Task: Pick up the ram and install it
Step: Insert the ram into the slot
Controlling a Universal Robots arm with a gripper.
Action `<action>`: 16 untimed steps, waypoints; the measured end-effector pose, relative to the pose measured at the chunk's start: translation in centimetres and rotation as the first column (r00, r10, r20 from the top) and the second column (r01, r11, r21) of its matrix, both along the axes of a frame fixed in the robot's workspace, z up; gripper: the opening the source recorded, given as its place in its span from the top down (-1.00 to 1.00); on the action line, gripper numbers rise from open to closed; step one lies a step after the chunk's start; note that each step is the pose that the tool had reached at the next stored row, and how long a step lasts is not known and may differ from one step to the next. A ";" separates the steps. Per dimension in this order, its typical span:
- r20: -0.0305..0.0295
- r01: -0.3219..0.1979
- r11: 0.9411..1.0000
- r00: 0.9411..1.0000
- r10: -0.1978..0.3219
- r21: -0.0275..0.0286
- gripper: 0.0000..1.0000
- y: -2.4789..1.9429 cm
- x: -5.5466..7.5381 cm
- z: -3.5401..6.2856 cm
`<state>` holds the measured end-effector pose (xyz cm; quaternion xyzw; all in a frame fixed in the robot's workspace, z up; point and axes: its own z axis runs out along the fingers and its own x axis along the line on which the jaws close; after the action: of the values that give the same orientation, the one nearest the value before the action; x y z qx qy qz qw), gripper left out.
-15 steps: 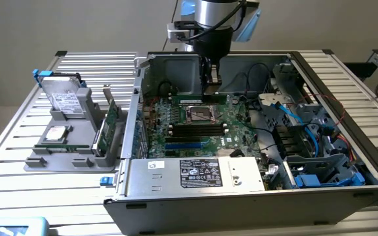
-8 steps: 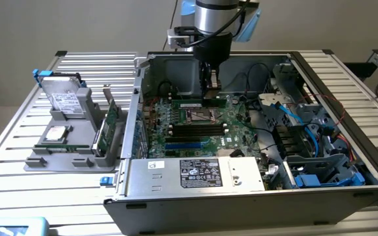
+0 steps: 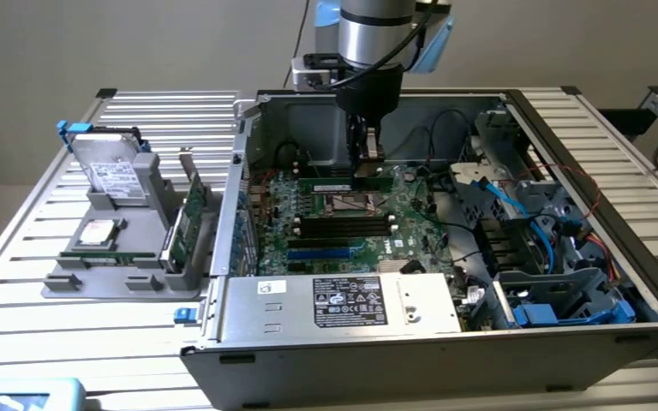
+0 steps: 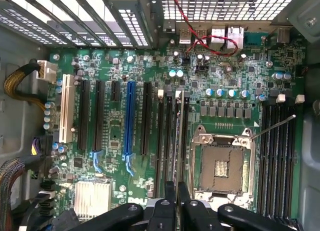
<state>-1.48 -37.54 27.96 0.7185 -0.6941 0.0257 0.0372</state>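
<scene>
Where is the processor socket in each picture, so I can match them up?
Exterior view: processor socket, just above the black memory slots in the picture.
Wrist view: processor socket, the metal-framed square beside those slots.
Shared landmark: the black memory slots along one side.

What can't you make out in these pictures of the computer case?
Whether the ram is fully seated: exterior view, the gripper covers its middle; wrist view has it edge-on.
Print on the power supply label: exterior view, too small.
Blue object: exterior view, cut off by the bottom edge.
</scene>
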 end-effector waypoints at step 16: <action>0.000 0.000 1.000 1.000 0.000 -0.001 0.73 -0.13 0.0 -0.37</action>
<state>-1.46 -37.67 27.59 0.7185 -0.6941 0.0259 0.0373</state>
